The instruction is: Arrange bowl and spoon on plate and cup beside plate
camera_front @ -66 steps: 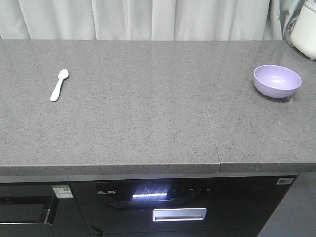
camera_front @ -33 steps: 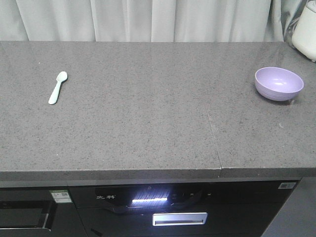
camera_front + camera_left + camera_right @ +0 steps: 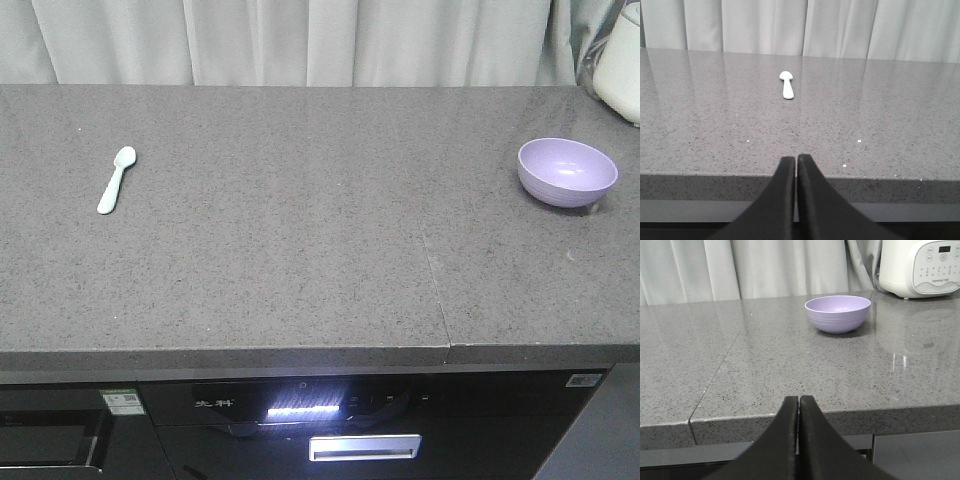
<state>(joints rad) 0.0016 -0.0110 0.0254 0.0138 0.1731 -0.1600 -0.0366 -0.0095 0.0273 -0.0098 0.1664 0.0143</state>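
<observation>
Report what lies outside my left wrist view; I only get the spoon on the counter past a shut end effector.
Observer: A lavender bowl sits upright at the far right of the counter, well apart from the spoon.
Operator: Give me the right end effector's state.
Observer: The right end effector is shut and empty, short of the counter edge, pointing toward the bowl.
Operator: Find the plate and cup.
Observer: Neither shows in any view; only a white appliance stands beyond the bowl, to its right.
</observation>
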